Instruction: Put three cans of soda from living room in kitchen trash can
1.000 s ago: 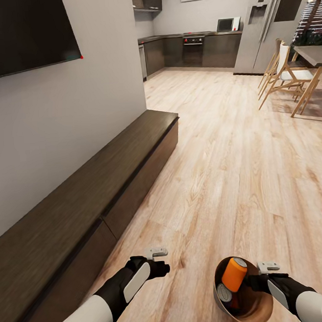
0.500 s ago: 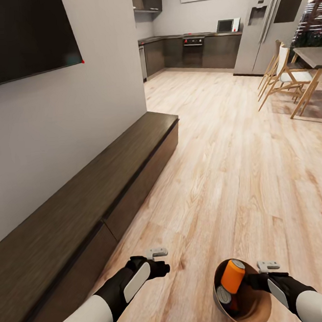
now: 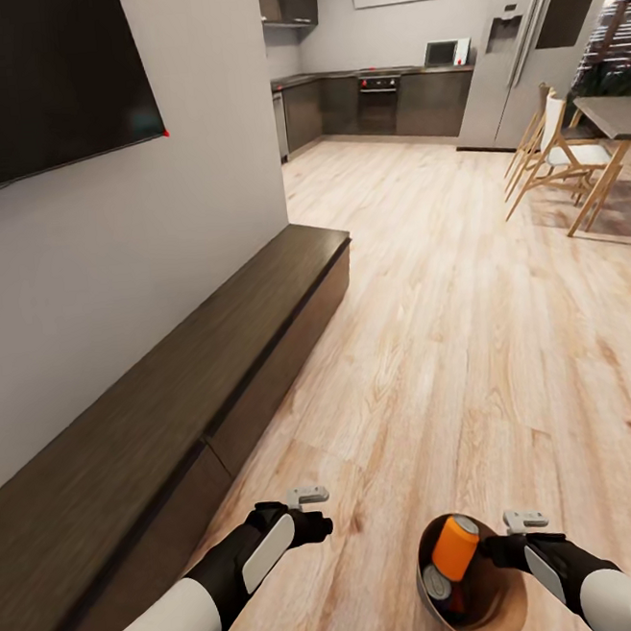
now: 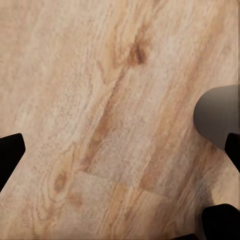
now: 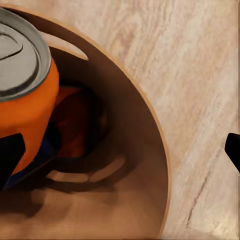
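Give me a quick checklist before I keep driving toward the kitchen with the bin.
1. Trash can carried at the right pincer: ok, though the grip itself is hidden.
2. Cans inside: an orange can and a silver can top show; third can: cannot tell.
3. Orange can seated: not ok, it pokes above the rim, tilted.
4. Left pincer free: ok, nothing between its fingers.
5. Floor ahead to the kitchen cabinets: ok, open.
6. Bench on the left and chairs on the right: ok, off the path.
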`<state>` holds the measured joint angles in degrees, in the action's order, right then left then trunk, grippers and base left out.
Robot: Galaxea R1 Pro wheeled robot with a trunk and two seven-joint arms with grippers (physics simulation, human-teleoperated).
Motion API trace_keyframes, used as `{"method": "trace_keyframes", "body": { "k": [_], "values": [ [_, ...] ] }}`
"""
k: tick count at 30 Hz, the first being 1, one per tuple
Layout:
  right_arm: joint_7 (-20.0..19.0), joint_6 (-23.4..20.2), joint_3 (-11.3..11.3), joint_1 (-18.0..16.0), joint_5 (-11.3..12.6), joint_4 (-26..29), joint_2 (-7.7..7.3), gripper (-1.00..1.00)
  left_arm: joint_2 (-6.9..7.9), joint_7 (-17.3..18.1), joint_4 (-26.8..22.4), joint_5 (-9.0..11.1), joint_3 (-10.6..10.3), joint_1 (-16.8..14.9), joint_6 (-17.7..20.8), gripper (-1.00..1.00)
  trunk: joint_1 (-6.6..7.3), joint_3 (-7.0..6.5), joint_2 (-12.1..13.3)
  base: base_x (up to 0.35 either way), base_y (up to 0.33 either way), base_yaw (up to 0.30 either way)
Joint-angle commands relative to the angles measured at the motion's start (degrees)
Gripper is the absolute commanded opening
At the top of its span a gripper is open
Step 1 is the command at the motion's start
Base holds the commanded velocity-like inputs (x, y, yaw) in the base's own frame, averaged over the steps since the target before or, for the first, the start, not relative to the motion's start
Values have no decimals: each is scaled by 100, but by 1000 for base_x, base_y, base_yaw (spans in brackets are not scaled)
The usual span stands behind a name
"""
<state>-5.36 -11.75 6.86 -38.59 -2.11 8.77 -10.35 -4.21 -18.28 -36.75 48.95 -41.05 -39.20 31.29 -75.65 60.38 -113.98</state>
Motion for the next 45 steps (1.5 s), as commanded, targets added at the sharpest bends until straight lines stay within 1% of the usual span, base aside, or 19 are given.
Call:
{"method": "trace_keyframes", "body": {
  "k": [1, 9, 27, 45],
  "values": [
    [0, -1, 0, 0, 0, 1, 2, 100, 0, 0, 0, 0, 0, 0, 0, 100, 23, -18, 42, 0, 0, 0],
    [-1, -3, -5, 0, 0, -6, 6, 100, 0, -8, 1, 0, 0, 0, 1, 100, 198, -162, 363, 0, 0, 0],
    [-1, -3, -1, 0, 0, -7, 5, 100, -1, -9, 1, -3, 0, 0, 0, 100, 198, -162, 363, 0, 0, 0],
    [-1, -3, -5, 0, 0, -7, 7, 100, 2, -9, 1, -1, 0, 0, 0, 100, 594, -485, 1084, 0, 0, 0]
  ]
}}
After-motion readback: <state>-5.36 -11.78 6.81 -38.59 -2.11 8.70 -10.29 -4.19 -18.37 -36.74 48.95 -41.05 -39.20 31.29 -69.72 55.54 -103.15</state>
